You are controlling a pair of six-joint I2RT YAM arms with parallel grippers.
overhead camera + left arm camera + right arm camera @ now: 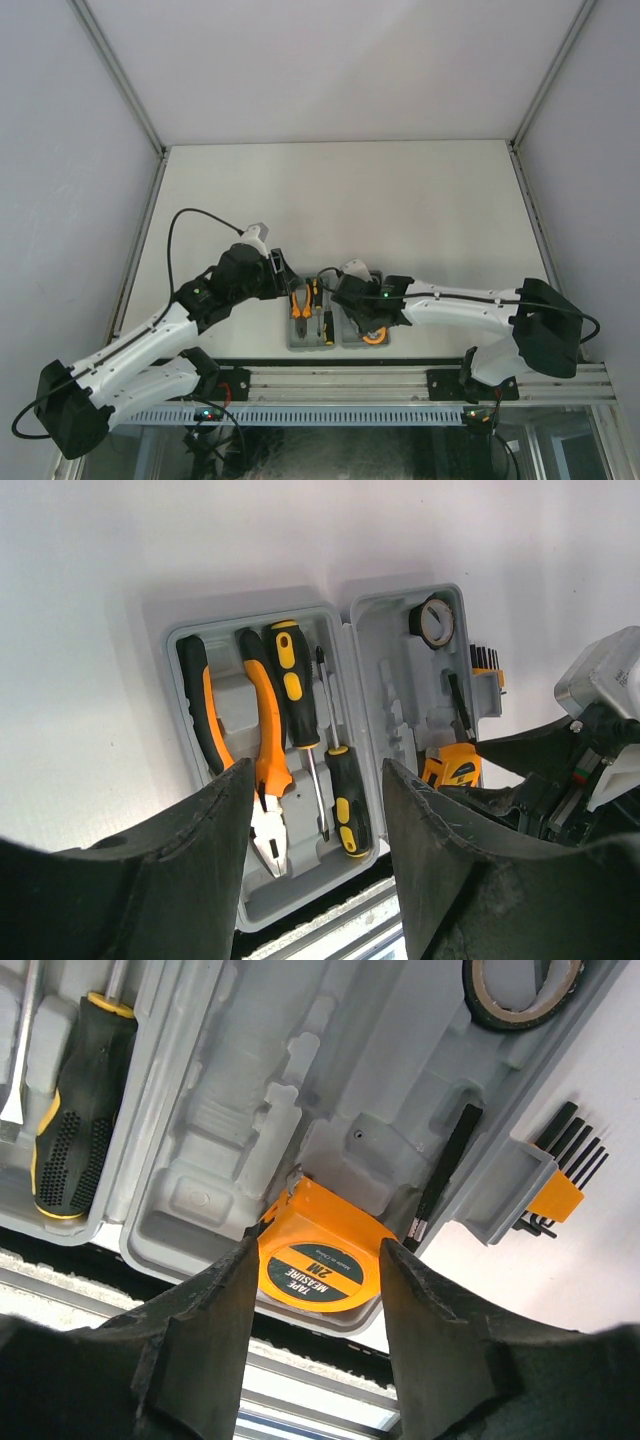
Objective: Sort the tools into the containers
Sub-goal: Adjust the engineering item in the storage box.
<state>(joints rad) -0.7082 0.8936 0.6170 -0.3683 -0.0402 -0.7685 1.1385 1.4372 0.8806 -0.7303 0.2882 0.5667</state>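
1. At the lower centre of the right wrist view, the tape measure (320, 1265) lay directly under your right gripper (320, 1248), in the recess at the lower edge of the case (200, 1150). Its round labelled face looked up at the camera, so it offered no long axis.
2. Your jaws stood apart on either side of it. Whether they pressed its sides or only flanked them could not be told.
3. Your left gripper (318, 770) hung open and empty over the other half, farther from the tape measure.
4. The tape measure was glossy orange plastic. The case was matte grey with stepped moulded recesses. The pliers (262, 720) had rubbery orange-and-black handles and the screwdrivers yellow-and-black ones, on steel.
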